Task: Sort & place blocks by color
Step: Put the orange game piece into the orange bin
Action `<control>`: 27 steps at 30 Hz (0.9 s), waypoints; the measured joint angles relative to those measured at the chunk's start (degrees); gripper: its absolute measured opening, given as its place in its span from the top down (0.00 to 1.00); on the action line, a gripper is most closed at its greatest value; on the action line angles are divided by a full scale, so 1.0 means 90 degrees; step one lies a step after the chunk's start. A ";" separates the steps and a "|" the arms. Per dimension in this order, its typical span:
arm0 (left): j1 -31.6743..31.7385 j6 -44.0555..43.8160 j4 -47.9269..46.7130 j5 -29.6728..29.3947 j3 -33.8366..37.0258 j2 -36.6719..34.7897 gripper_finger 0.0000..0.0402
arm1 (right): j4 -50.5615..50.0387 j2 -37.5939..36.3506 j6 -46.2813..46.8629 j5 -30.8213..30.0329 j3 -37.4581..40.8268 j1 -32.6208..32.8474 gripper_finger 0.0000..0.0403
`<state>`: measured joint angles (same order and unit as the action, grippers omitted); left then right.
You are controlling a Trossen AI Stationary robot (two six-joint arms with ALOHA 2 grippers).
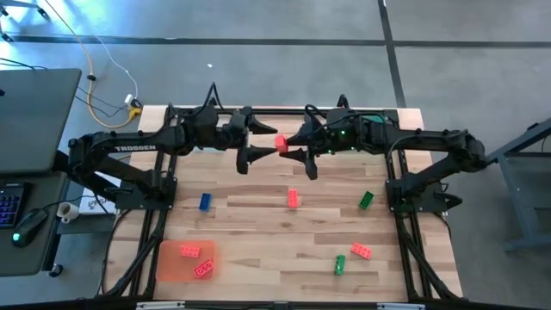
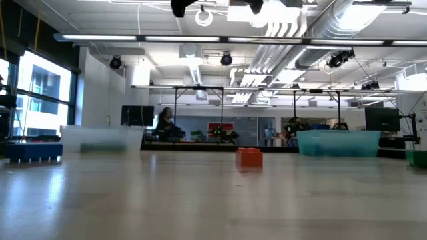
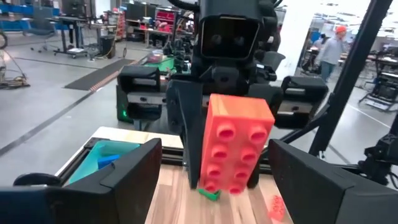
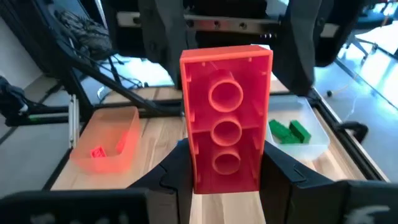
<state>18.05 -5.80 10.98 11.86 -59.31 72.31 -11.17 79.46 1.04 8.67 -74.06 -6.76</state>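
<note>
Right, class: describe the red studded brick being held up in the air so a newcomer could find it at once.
Start at the far edge of the wooden table, where the two dark arms meet. The right gripper is shut on a red studded plastic brick, facing the open left gripper. It is the only brick off the table; the other red, green and blue ones lie flat.

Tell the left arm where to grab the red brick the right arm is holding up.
Grip the red brick on its free upper half, across the two long side faces. The right tool clamps the lower end. The left tool stands open facing the studded face, fingers either side, so come straight in.
</note>
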 joint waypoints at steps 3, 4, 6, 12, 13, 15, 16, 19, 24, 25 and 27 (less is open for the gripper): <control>-0.0046 -0.0001 0.0001 -0.0112 0.0000 0.0000 0.30 | 0.0088 0.0102 0.0042 0.0012 0.0000 0.0000 0.73; -0.0054 -0.0001 0.0001 -0.0090 0.0000 0.0000 0.30 | 0.0183 0.0143 0.0045 0.0014 0.0000 -0.0001 0.73; -0.0054 0.0002 0.0001 -0.0059 0.0000 0.0000 0.30 | 0.0305 0.0200 0.0046 0.0035 0.0000 -0.0029 0.73; -0.0054 0.0001 0.0035 -0.0185 0.0000 0.0000 0.30 | 0.0927 0.0410 0.0292 0.0203 0.0000 -0.0085 0.73; -0.0054 -0.0001 0.0097 -0.0284 0.0000 0.0000 0.30 | 0.0970 0.0448 0.0325 0.0208 0.0000 -0.0085 0.73; -0.0054 -0.0001 0.0234 -0.0467 0.0000 0.0000 0.30 | 0.1033 0.0514 0.0338 0.0241 0.0000 -0.0085 0.73; -0.0054 0.0000 0.0293 -0.0482 0.0000 0.0000 0.31 | 0.1037 0.0529 0.0344 0.0238 0.0000 -0.0085 0.73; -0.0054 -0.0001 0.0322 -0.0483 0.0000 0.0000 0.34 | 0.1057 0.0527 0.0386 0.0231 -0.0002 -0.0092 0.73; -0.0054 -0.0001 0.0249 -0.0478 0.0000 0.0000 0.48 | 0.1123 0.0528 0.0454 0.0216 -0.0002 -0.0146 0.73; -0.0054 -0.0001 0.0246 -0.0471 0.0000 0.0000 0.52 | 0.1125 0.0527 0.0454 0.0216 -0.0002 -0.0161 0.73; -0.0054 -0.0001 0.0244 -0.0417 0.0000 0.0000 0.61 | 0.1124 0.0529 0.0457 0.0213 -0.0002 -0.0175 0.73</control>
<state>17.56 -5.80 13.17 8.11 -59.31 72.31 -1.05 84.23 5.15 10.58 -74.08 -8.34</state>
